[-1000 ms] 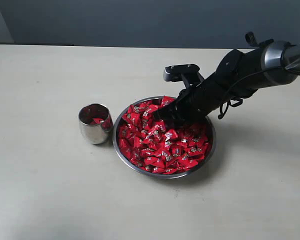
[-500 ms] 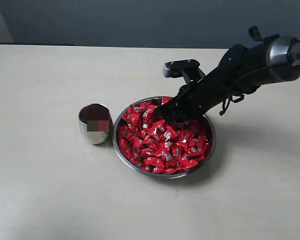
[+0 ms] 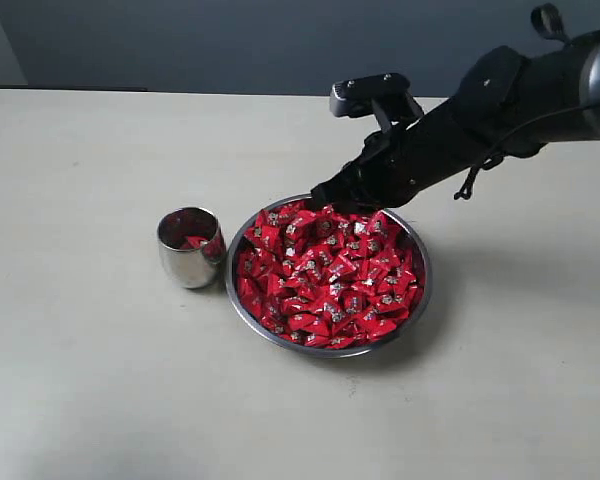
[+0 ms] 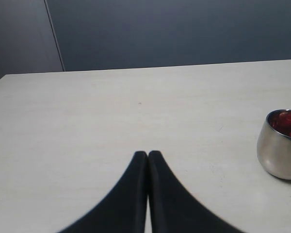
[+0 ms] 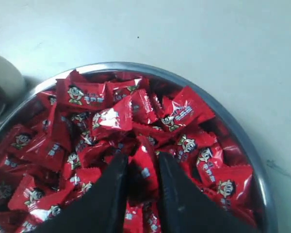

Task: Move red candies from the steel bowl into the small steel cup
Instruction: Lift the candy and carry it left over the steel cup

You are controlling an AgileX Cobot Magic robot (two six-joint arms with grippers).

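The steel bowl (image 3: 232, 285) sits mid-table, heaped with red candies (image 3: 325, 275). Just to its left stands the small steel cup (image 3: 188, 250), with a little red showing inside it. My right gripper (image 3: 327, 196) hangs just above the bowl's far rim. In the right wrist view this gripper (image 5: 141, 161) is shut on one red candy (image 5: 145, 170), held above the pile (image 5: 87, 94) inside the bowl (image 5: 121, 64). My left gripper (image 4: 148, 154) is shut and empty over bare table, with the cup (image 4: 279, 150) off to one side. It does not show in the exterior view.
A pale tabletop (image 3: 100, 380) surrounds the bowl and cup, and a dark wall runs behind it. The right arm (image 3: 500, 95) reaches in from the right, above the table.
My right gripper has risen out of the candy heap toward the bowl's far rim, its jaws narrowed onto one candy. Bowl and cup have not moved.
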